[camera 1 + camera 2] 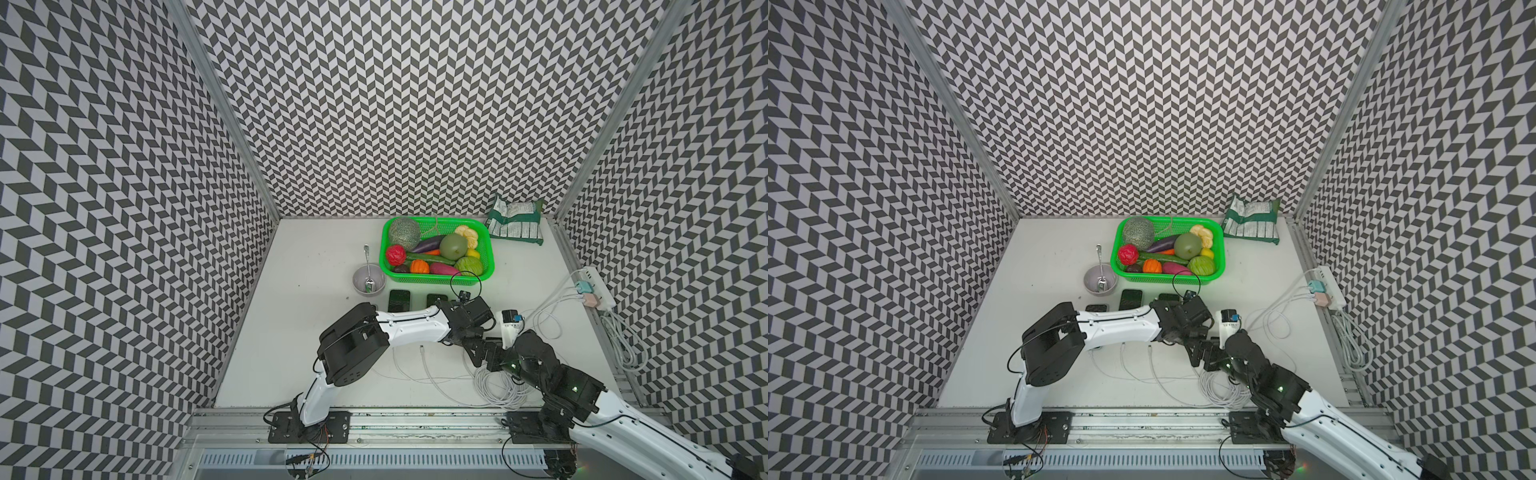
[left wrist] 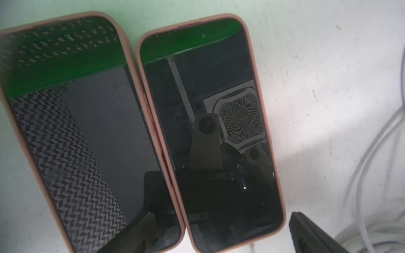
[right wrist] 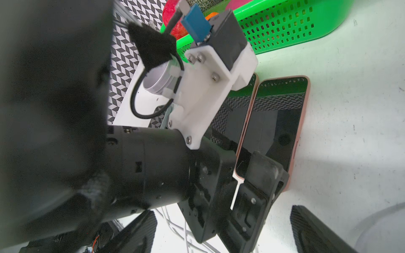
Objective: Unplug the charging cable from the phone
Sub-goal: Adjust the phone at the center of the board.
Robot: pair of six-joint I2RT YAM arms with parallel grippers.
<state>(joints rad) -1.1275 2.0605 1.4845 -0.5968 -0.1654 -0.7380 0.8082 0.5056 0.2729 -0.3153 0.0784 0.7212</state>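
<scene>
Between the spread, empty jaws of the left gripper (image 3: 241, 188) sits the plug of the white charging cable (image 3: 236, 192), apparently still seated in the bottom edge of the pink-cased black phone (image 3: 276, 122). Closing off-centre could clamp the case and drag it against the second pink-cased phone (image 2: 72, 135) touching it alongside. The right gripper (image 3: 223, 211), also released, crowds just to the right, so bare white tabletop (image 3: 350, 109) lies only outward.

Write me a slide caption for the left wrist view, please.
Two dark-screened phones in pink cases lie side by side on the white table, with white cables beside them.
</scene>
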